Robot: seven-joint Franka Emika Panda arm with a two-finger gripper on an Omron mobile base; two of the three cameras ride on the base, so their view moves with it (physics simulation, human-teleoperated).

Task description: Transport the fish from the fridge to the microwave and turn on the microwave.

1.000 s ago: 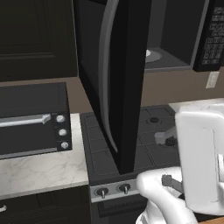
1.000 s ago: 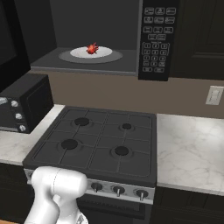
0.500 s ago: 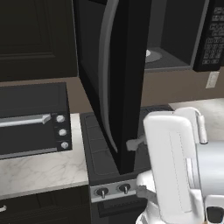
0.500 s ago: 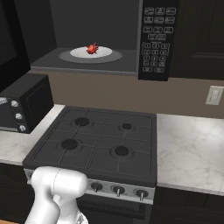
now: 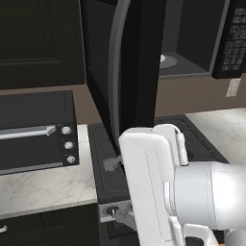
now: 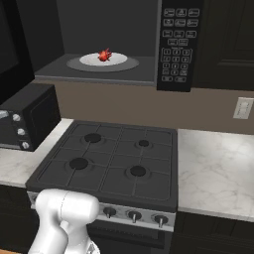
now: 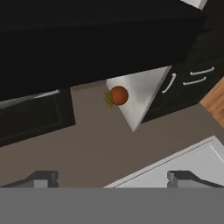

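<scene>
The fish point(image 6: 104, 54) lies on a white plate point(image 6: 119, 59) inside the open microwave point(image 6: 178, 44), above a black four-burner stove point(image 6: 114, 163). Marble counter point(image 6: 213, 168) flanks it; a toaster oven point(image 5: 36, 129) sits left. The gripper point(image 7: 113, 177) is spread wide, holding nothing.

Small red-orange fish point(image 6: 104, 54) lying on a white round plate inside the open microwave point(image 6: 179, 47), roughly at the plate's middle. Black microwave mounted above the stove, door point(image 5: 126, 72) swung wide open with its curved grey handle facing out, button keypad on the right side, dark cavity exposed.
</scene>
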